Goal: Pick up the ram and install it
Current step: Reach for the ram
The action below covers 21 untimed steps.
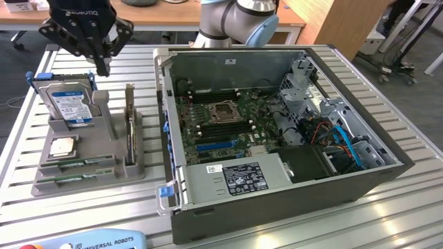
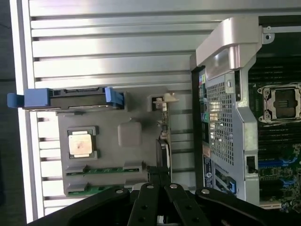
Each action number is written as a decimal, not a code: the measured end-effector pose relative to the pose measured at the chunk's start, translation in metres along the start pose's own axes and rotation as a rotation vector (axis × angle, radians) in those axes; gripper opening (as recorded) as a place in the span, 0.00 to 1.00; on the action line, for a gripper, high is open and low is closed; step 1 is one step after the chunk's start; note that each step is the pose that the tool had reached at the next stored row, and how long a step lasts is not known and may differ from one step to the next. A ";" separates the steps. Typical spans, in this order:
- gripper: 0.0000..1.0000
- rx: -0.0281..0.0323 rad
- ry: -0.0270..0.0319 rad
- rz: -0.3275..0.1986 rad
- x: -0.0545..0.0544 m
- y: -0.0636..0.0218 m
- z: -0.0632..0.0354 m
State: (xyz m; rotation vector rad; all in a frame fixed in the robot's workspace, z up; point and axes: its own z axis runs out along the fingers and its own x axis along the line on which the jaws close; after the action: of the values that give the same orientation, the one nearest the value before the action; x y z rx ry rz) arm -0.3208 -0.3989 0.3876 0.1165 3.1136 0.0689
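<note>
Slatted aluminium table (image 1: 387, 218) under everything, pale ribs running side to side. Typical lab room behind it: wooden desk (image 1: 166, 15) along the top of the exterior view, wooden cabinet (image 1: 339, 21) at upper right, grey floor and some loose cables in the far upper right corner. Blue pendant (image 1: 90, 241) poking in at the bottom left edge. Open PC case (image 1: 277, 212) lying on its side across the middle and right, motherboard (image 1: 221, 129) facing up. Just left of the case, a grey holder (image 1: 97, 179) flat on the slats, carrying a blue-labelled drive (image 1: 69, 106) upright at its back, a silver CPU (image 1: 62, 147) lying flat, and a card (image 1: 129, 122) standing on edge on the case side. Ram (image 1: 74, 164) lying in a slot at the holder's front, lower left of the exterior view, with a second ram (image 1: 72, 179) in the next slot, just beside it and nearer the bottom edge. Gripper (image 1: 102, 70) up in the upper left, hanging above the drive, well apart from both sticks, pinched closed on nothing. Same story from the wrist: gripper (image 2: 160, 172) clenched and empty above the holder, both green sticks seated in their slots.
</note>
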 end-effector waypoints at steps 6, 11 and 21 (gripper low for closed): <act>0.10 0.0000 0.0000 0.000 0.015 -0.0011 0.0004; 0.10 0.0000 0.0000 0.000 0.027 -0.0021 0.0010; 0.10 0.0001 0.0002 0.000 0.054 -0.0041 0.0010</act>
State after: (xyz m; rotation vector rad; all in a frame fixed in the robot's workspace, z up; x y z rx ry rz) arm -0.3746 -0.3989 0.3851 0.1167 3.1137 0.0688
